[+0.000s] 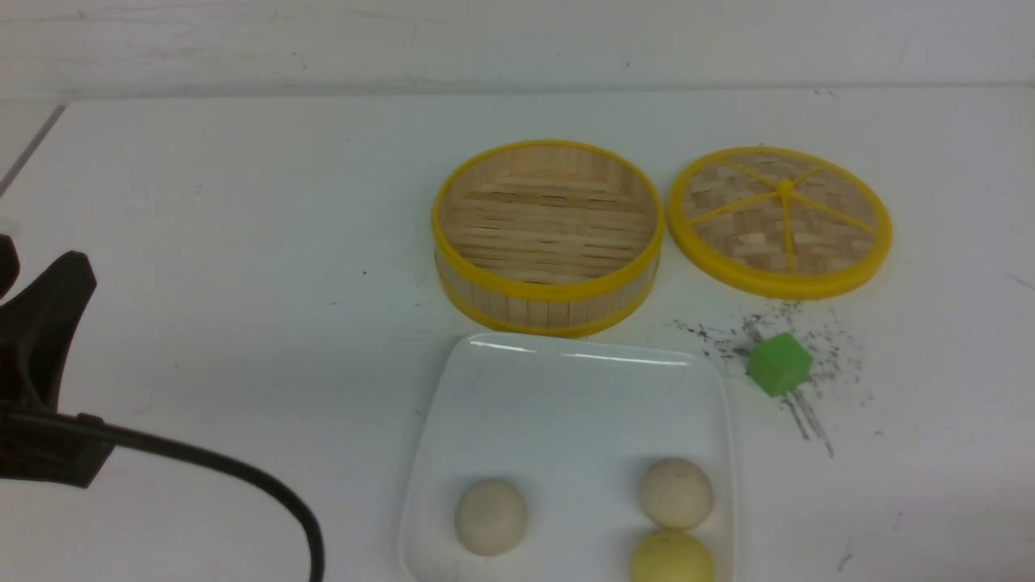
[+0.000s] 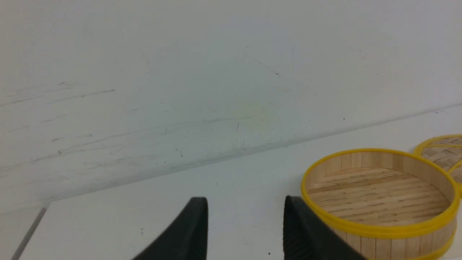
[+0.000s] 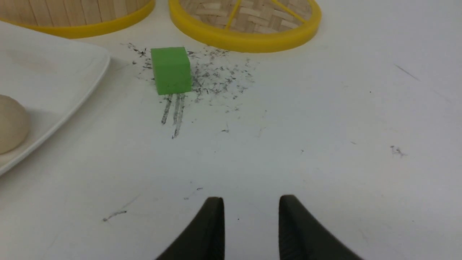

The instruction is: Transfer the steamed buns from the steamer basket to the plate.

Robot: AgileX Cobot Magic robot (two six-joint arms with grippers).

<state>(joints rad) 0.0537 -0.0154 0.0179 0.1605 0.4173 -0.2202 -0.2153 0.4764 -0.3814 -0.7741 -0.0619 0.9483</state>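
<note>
Buns on plate; basket empty

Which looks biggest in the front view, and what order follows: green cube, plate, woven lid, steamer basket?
1. Plate, though cut off at the picture's bottom edge
2. Steamer basket
3. Woven lid
4. Green cube

Both end effectors open and empty
The left end effector had its dark fingers parted with nothing between them; part of its arm showed at the front view's left edge. The right end effector was parted too, in its wrist view only.
</note>
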